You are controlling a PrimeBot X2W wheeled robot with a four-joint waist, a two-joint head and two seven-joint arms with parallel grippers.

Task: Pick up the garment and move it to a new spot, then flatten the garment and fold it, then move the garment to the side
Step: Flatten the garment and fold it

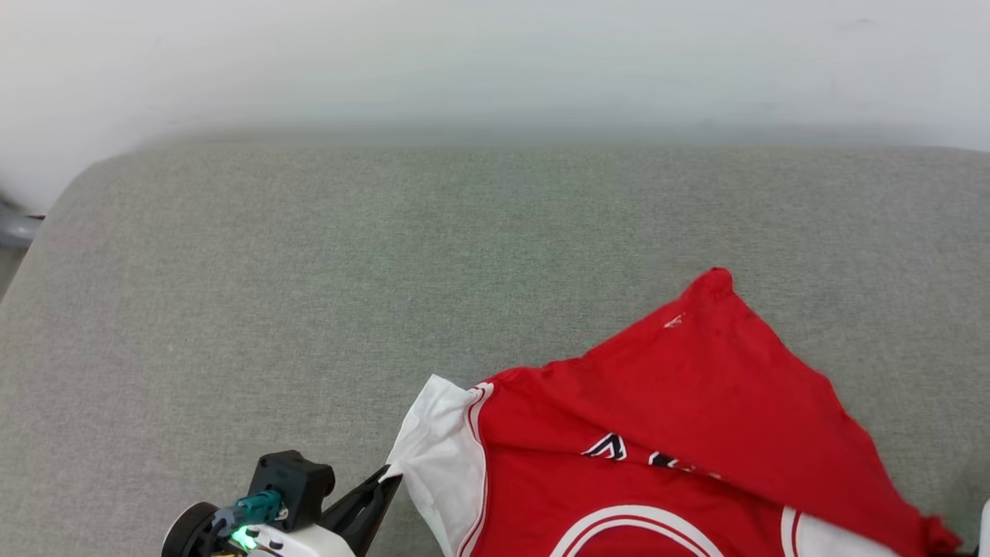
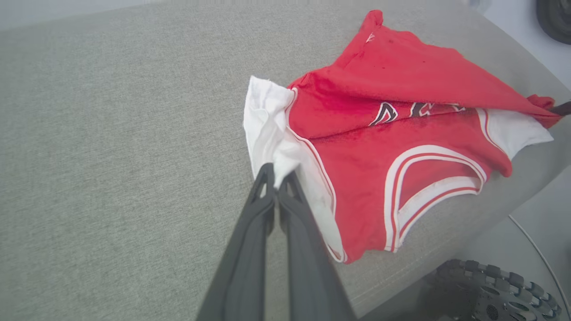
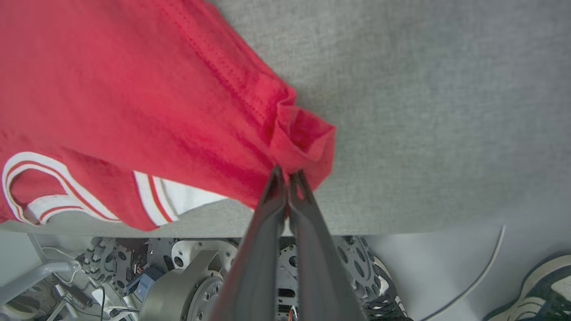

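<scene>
One shirt (image 1: 696,402) is lying at the lower right of the frame on one grey worktop (image 1: 309,271). Two pairs of jaws are pinching it. One shoe (image 3: 544,285) is showing at the lower right corner.

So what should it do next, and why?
Probably spread and flatten the red, white-sleeved jersey T-shirt on the grey fabric surface: left claw grips a sleeve, right claw a red corner, and it lies folded over at the near edge.

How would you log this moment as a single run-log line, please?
left claw: shut on white sleeve | right claw: shut on red corner | garment: crumpled, partly folded over, on grey surface
</scene>
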